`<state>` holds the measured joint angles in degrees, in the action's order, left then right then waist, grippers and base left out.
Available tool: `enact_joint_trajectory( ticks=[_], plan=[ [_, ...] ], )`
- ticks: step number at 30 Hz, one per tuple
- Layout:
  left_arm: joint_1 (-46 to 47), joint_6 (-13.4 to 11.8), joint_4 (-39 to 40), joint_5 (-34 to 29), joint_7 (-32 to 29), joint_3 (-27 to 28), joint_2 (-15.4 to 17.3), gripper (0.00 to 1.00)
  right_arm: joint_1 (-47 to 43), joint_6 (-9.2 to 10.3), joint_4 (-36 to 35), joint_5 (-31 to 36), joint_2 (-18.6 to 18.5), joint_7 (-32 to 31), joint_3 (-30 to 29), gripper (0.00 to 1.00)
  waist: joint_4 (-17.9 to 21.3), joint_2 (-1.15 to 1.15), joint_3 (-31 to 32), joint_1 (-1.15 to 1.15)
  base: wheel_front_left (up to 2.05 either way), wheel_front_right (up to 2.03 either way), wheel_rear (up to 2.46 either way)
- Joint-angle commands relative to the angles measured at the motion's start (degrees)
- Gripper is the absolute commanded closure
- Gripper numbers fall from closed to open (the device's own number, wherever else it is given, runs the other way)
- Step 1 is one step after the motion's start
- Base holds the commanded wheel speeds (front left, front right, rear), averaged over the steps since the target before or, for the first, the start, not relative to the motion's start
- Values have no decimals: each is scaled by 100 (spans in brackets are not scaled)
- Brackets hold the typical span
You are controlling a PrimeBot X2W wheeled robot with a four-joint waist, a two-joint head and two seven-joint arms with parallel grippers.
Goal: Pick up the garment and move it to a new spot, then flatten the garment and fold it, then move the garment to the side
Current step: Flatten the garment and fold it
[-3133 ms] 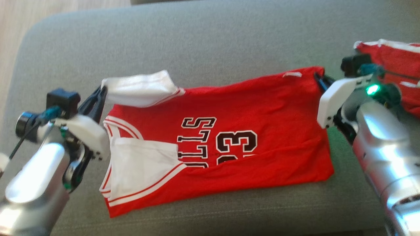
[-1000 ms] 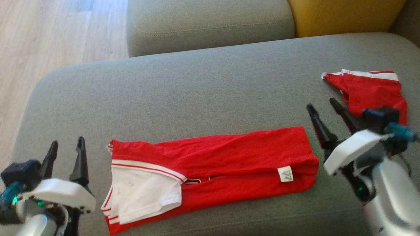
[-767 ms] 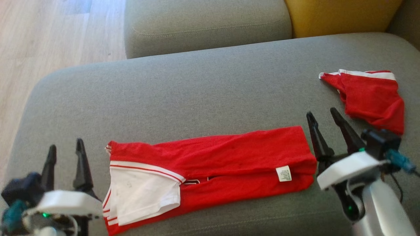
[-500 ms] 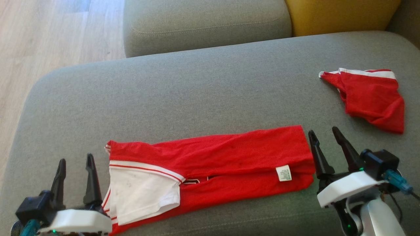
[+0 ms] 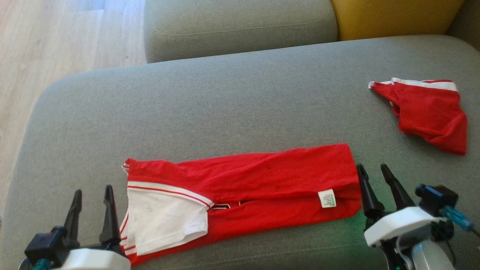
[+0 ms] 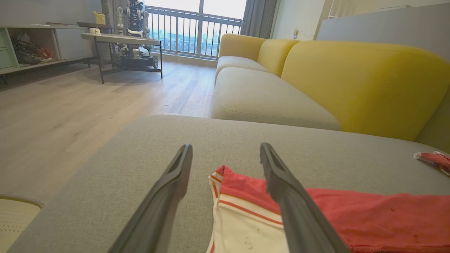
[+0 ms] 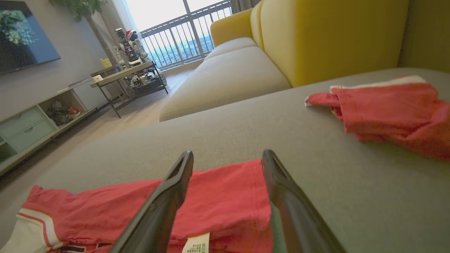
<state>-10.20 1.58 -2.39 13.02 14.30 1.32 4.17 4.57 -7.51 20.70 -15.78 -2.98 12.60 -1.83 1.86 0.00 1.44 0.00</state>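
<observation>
You had a wide grey sofa seat [image 5: 225,93] before you. On its near part lay the red garment [image 5: 262,180], folded into a long band with a white panel at its left end. A second red garment [image 5: 431,112] lay crumpled, well apart to the right. Your left gripper [image 5: 93,189] and right gripper [image 5: 372,167] stood just beside the band's ends, jaws spread, holding nothing. A small white label [image 5: 326,198] showed near the band's right end.

Two red garments [image 5: 240,183] [image 5: 431,112], two grippers [image 5: 93,189] [image 5: 372,165], three grey cushions [image 5: 225,105] [image 5: 240,26], several yellow cushions [image 5: 393,15].
</observation>
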Motion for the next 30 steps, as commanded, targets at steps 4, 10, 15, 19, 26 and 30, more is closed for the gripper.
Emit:
enact_joint_trajectory(
  ticks=[4, 10, 15, 19, 26, 30],
  plan=[
    [318, 169, 42, -163, 70, 271, -74, 0, 330, 2, 536, -608, 10, -12, -94, 0, -72, 0, -48, 0, 0, 0, 0],
    [381, 277, -99, -152, 70, 256, -109, 0, 631, 2, 1316, -1213, 10, -18, -148, 0, -163, 0, -143, 0, 0, 0, 0],
    [513, 352, -153, -198, 70, 242, -123, 0, 1177, 2, 2199, -1896, 10, 70, 110, 0, -261, 0, -326, 0, 0, 0, 0],
    [578, 394, -195, -229, 70, 232, -126, 0, 1517, 2, 2871, -2038, 10, 125, 211, 0, -323, 0, -396, 0, 0, 0, 0],
    [639, 447, -253, -245, 70, 267, -128, 0, 1981, 2, 3913, -2221, 10, 179, 503, 0, -400, 0, -422, 0, 0, 0, 0],
    [638, 465, -274, -260, 70, 284, -128, 0, 2141, 2, 4305, -2433, 10, 170, 848, 0, -414, 0, -409, 0, 0, 0, 0]
  ],
)
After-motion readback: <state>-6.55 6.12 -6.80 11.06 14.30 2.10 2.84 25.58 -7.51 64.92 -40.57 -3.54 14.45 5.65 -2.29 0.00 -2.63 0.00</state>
